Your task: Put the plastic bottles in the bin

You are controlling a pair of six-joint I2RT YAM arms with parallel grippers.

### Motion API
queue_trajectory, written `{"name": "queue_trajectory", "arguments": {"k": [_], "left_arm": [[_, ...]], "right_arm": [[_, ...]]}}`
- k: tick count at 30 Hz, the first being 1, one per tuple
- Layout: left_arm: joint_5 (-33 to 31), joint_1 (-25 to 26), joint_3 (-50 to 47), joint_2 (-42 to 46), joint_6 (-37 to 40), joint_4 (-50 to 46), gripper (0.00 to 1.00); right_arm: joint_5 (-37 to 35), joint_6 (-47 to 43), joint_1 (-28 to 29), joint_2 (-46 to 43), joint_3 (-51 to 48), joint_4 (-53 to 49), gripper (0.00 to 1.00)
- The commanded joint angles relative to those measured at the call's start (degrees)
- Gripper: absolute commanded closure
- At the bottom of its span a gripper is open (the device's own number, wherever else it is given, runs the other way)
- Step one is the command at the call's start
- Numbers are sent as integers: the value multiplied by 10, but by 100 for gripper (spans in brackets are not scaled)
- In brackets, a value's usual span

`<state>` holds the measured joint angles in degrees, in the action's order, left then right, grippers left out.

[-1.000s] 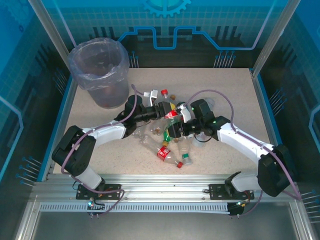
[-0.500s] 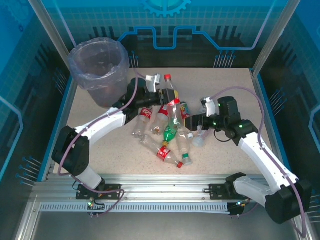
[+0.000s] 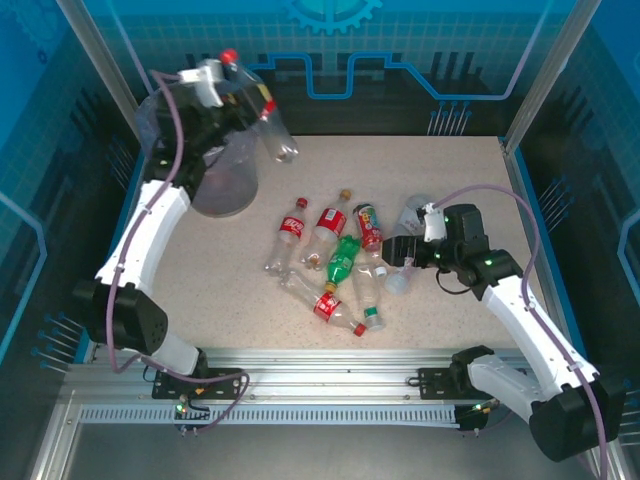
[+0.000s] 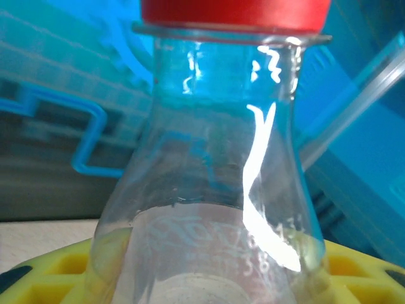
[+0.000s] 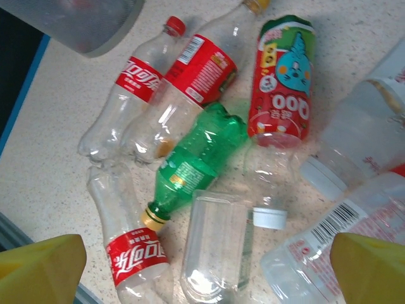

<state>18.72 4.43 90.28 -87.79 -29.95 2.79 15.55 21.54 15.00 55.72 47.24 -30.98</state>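
Seen from above, the left tool (image 3: 222, 78) is clamped on a clear red-capped bottle (image 3: 262, 112). It holds the bottle high at the counter's (image 3: 450, 180) ten o'clock corner, up by the grey bin (image 3: 225, 185). The right tool (image 3: 398, 262) stands wide apart with nothing in it, at three o'clock of the bottles (image 3: 335, 260) lying mid-counter.

At the left wrist, the red-capped bottle (image 4: 209, 190) sits tight between yellow fingers (image 4: 361, 272).

At the right wrist, the spread tool (image 5: 204, 266) hangs over a green bottle (image 5: 199, 155) among red-labelled ones.
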Motion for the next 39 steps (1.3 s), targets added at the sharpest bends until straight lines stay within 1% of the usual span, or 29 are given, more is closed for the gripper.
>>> {"name": "queue_trajectory", "arguments": {"k": [1, 3, 6, 10, 13, 18, 20, 24, 26, 28, 30, 32, 39], "left_arm": [[-32, -54, 9, 22, -46, 52, 92], [-66, -80, -5, 31, -44, 77, 99], [-142, -99, -4, 37, 3, 56, 100], [-173, -125, 7, 20, 28, 58, 100], [-214, -129, 42, -8, 66, 18, 100], [-241, -132, 76, -56, 108, -13, 100], [-239, -132, 105, -81, 126, -45, 100], [-206, -132, 186, -152, 168, -149, 100], [-199, -132, 227, -186, 198, -193, 100], [-190, -132, 285, -224, 227, -255, 100], [-168, -133, 329, -258, 244, -304, 100], [-142, -132, 343, -274, 253, -328, 100], [-92, -129, 340, -308, 280, -377, 100]], "right_arm": [[-18, -19, -20, -15, 19, -50, 0], [-18, -22, -28, -21, 18, -56, 0], [-16, -21, -35, -29, 14, -59, 0], [-32, -35, -39, -43, 24, -89, 0], [-51, -53, -48, -54, 28, -117, 0], [-52, -64, -65, -67, 28, -143, 0], [-52, -64, -68, -70, 28, -145, 0], [-52, -60, -71, -70, 26, -145, 0], [-53, -62, -71, -70, 27, -151, 0], [-60, -70, -72, -71, 28, -160, 0], [-67, -79, -74, -70, 28, -171, 0], [-69, -81, -76, -67, 40, -174, 0], [-62, -69, -76, -49, 47, -160, 0]]}}
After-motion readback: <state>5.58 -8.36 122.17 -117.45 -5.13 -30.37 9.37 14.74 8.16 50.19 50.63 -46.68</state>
